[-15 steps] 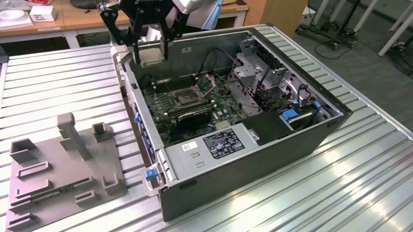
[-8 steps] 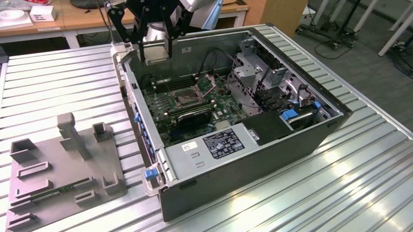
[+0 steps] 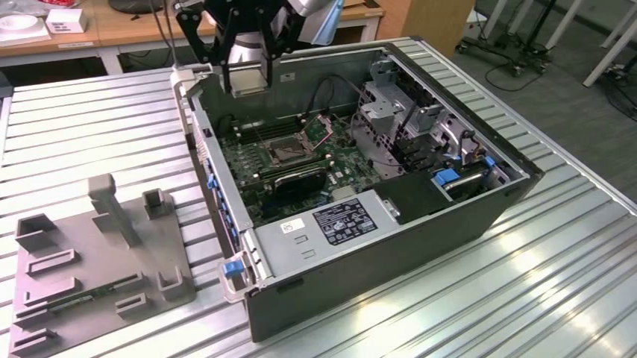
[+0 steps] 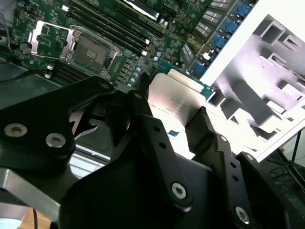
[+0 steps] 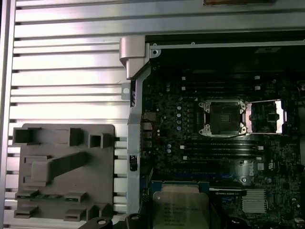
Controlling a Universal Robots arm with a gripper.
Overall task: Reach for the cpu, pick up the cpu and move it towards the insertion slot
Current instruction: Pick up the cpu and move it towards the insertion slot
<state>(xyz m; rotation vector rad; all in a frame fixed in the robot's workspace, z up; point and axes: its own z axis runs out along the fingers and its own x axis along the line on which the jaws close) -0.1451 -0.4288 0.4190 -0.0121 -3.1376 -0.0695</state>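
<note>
The cpu, a thin square chip with a pale metal top, sits between the black fingers of my gripper, which is shut on its edges. In the first wrist view the cpu hangs over the green motherboard, apart from the insertion slot, a dark square socket with a silvery frame and its lid swung open. The insertion slot lies well below the held chip. In the exterior view my gripper hovers over the case's back corner, up and to the left of the insertion slot.
The open computer case lies on a ribbed metal table. A gray fixture plate with raised blocks and a green memory stick lies at the exterior view's left. Drive cages and cables stand inside the case.
</note>
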